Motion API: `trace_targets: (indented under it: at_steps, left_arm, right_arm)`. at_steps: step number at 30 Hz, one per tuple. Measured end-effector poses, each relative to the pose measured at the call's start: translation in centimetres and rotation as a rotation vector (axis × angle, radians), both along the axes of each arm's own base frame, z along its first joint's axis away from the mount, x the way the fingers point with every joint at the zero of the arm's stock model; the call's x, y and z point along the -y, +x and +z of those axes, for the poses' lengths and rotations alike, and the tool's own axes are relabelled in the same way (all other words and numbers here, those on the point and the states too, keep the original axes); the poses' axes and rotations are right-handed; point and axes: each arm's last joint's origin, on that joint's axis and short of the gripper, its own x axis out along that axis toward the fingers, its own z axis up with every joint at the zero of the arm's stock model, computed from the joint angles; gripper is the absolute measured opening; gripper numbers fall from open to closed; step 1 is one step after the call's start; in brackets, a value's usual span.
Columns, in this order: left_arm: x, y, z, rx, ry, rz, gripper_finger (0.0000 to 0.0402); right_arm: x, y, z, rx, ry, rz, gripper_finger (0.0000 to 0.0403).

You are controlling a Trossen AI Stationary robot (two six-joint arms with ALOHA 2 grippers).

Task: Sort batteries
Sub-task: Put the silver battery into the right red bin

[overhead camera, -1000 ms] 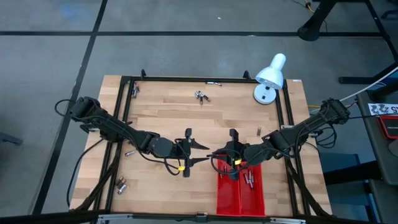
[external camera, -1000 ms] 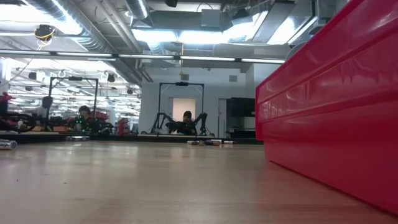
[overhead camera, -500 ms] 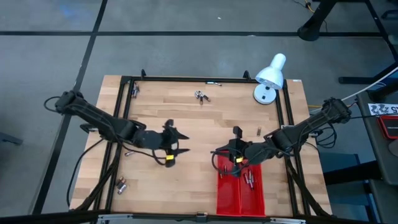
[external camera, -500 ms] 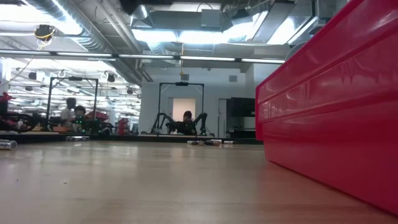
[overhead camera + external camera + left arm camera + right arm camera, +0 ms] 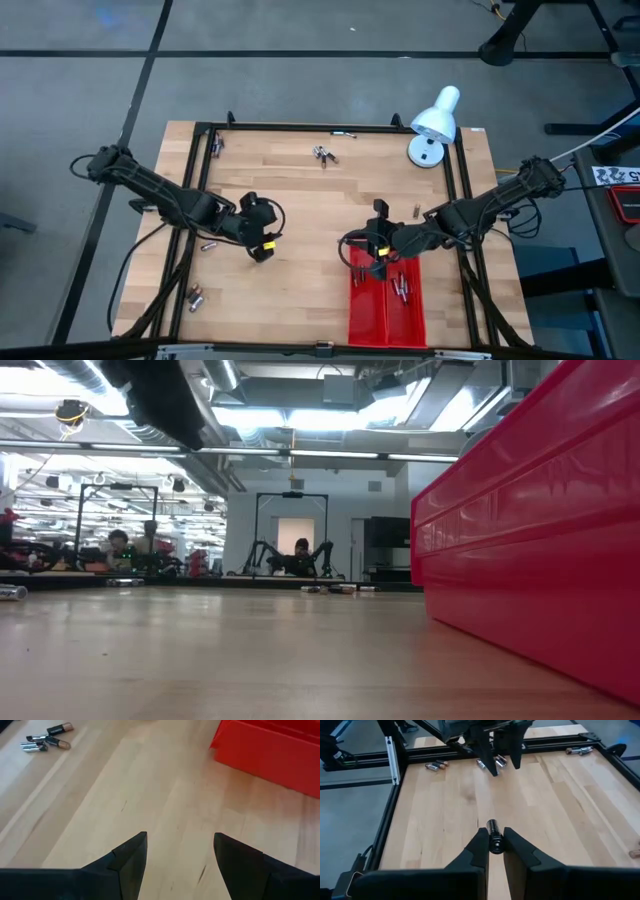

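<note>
1. The right pincer (image 5: 494,851) is clenched on a single battery (image 5: 493,836), a dark cell with a metallic end pinched between its two fingertips and sticking out ahead of them.
2. Seen from above, that right pincer (image 5: 375,255) hangs over the far end of the red tray (image 5: 372,318), at the tray's left half.
3. A few batteries in the tray (image 5: 400,290) lie in its right half, near the far end.
4. The left pincer (image 5: 180,857) stands released, its two dark fingers well apart with nothing but bare wood between them.
5. From above, the left pincer (image 5: 261,243) is to the left of the red tray, well apart from it, over the wooden table (image 5: 300,190).
6. Loose batteries by the far edge (image 5: 323,154) lie in a small cluster well beyond the tray, toward the table's far side.
7. More loose cells (image 5: 195,296) lie far left of the tray at the table's near left corner, by the black frame rail; another (image 5: 209,244) lies farther along that rail.
8. One battery (image 5: 417,210) lies on the wood just beyond the tray's far right corner.
9. A white desk lamp (image 5: 434,125) stands well beyond the tray, at the table's far right corner.
10. In the low view the tray's red wall (image 5: 530,530) fills the right side.
</note>
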Motion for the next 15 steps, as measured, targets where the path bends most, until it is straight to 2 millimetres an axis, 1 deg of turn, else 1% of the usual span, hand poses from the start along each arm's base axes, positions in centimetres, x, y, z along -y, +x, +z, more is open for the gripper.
trace_targets:
  at_steps: [5, 8, 10, 13, 15]
  left_arm:
    - [0.0, 0.1, 0.1, 0.018, 0.012, 0.001, 0.0218]
    - [0.0, 0.1, 0.1, 0.023, 0.003, 0.015, 0.0218]
    - [0.0, 0.1, 0.1, 0.027, -0.009, 0.026, 0.0218]
    - [0.2, 0.0, 0.1, 0.023, -0.015, 0.027, 0.0218]
    - [0.3, 0.0, 0.1, 0.021, -0.008, 0.016, 0.0218]
  right_arm:
    - [0.3, 0.1, -0.2, -0.022, 0.004, 0.006, 0.0034]
    - [0.4, -0.7, -0.9, -0.144, 0.050, 0.047, 0.0034]
    - [0.7, -2.1, -1.6, -0.300, 0.126, 0.054, 0.0034]
    - [0.8, -5.1, -2.0, -0.541, 0.218, 0.025, 0.0034]
    - [0.6, -7.0, -1.8, -0.638, 0.245, 0.021, 0.0034]
